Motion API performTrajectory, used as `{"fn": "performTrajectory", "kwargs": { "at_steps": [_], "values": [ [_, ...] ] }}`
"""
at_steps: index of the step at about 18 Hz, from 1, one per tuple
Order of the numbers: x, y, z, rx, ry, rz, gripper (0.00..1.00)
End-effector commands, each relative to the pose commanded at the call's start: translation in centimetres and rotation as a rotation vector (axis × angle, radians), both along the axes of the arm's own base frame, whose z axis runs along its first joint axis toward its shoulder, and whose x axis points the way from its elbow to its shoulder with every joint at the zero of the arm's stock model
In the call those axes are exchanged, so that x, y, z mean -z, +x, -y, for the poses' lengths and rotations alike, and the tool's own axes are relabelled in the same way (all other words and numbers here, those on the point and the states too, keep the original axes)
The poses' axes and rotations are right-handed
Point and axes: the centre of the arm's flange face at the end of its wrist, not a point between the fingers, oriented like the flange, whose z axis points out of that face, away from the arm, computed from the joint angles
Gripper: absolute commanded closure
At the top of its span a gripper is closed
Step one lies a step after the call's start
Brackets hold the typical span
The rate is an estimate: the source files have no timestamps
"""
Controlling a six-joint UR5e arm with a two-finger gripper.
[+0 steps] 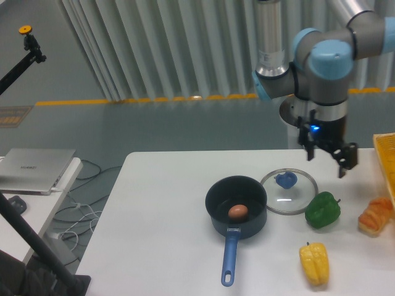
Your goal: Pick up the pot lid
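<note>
My gripper (326, 161) hangs above the far part of the table, its fingers pointing down and spread apart with nothing between them. To its left and lower in the view lies the pot lid (293, 202), a clear glass disc with a metal rim and a blue knob (286, 179). The lid rests flat on the white table, and the gripper is not touching it. Left of the lid stands the black pot (216, 213), with its blue handle toward the front and a brown egg (238, 212) inside.
A green pepper (323, 210) sits at the lid's right edge. Further right are a bread roll (374, 216) and a yellow crate (386, 157). The yellow pepper (315, 264) lies near the front. A laptop (37, 169) is on a side table at left.
</note>
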Motion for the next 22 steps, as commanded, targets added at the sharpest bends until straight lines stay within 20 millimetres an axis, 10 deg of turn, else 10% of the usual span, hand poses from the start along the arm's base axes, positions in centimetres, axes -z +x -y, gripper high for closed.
{"fn": "performTrajectory", "kwargs": {
  "at_steps": [8, 22],
  "values": [
    [3.7, 6.4, 0.1, 0.104, -0.106, 0.000, 0.04],
    [7.8, 7.8, 1.0, 0.164, -0.178, 0.049, 0.04]
  ]
}}
